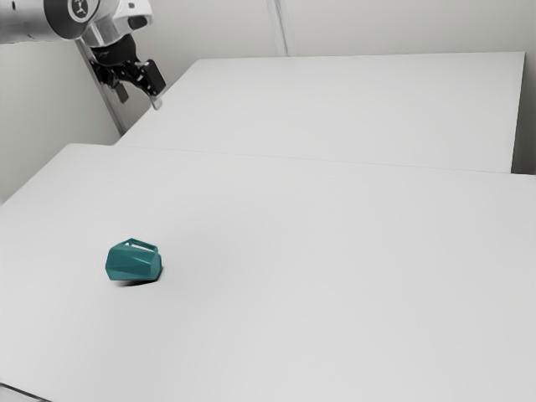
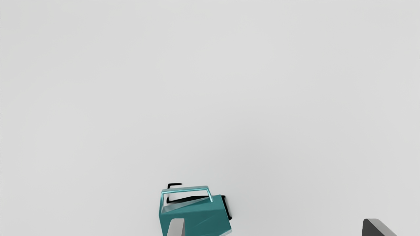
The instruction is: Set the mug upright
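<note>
Because the mug lies on its side on the white surface, the upright pose that the task wants is not there at this moment. It rests towards the exterior view's left, its handle angled up off the surface rather than pinned beneath. Its body is faceted, so a flat face probably bears the weight and keeps it from rolling; the handle may steady it less than those flats do. Which end is the mouth I cannot tell with confidence.

The gripper is wide, its two fingers well apart with nothing pinched between them. In the exterior view it hangs well above the surface, apart from the mug, and that height likely leaves room to line up with the body or handle before closing. Righting the mug would, I judge, call for a firm hold and a turn of the wrist; a grip on the slanted faces could slip.

Counted, there is one mug with one handle, one gripper with two fingers, and one pale panel beyond the surface.
</note>
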Robot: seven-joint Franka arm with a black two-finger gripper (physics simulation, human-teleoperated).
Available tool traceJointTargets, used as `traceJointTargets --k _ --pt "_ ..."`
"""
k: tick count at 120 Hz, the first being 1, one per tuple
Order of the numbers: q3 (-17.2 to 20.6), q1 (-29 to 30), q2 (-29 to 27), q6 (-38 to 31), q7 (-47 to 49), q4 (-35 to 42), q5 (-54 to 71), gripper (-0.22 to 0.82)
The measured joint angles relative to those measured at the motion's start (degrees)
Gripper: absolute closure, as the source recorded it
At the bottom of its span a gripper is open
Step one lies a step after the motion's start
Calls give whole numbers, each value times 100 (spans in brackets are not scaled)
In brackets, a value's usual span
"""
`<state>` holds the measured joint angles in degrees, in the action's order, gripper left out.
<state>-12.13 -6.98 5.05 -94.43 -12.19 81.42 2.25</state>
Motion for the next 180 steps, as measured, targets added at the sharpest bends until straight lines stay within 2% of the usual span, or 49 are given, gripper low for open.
traceJointTargets --k 33,57,78,87,105,136,170,180 --pt "-8 17 -34 -115 -116 72 1 2" --pt "-26 16 -349 -238 -166 558 -63 2" --pt "-647 -482 -585 -551 -158 1329 -638 2" --pt "-876 -633 -846 -791 -158 1916 -973 2" --pt "-1288 -54 -1171 -1205 -263 2518 -1585 2" --pt "-2250 -155 -1203 -1499 -1085 3328 -3148 2" --pt "-3117 -27 -1116 -1272 -2522 4033 -4626 2" --pt "-3236 75 -1013 -1089 -2937 4083 -4841 2"
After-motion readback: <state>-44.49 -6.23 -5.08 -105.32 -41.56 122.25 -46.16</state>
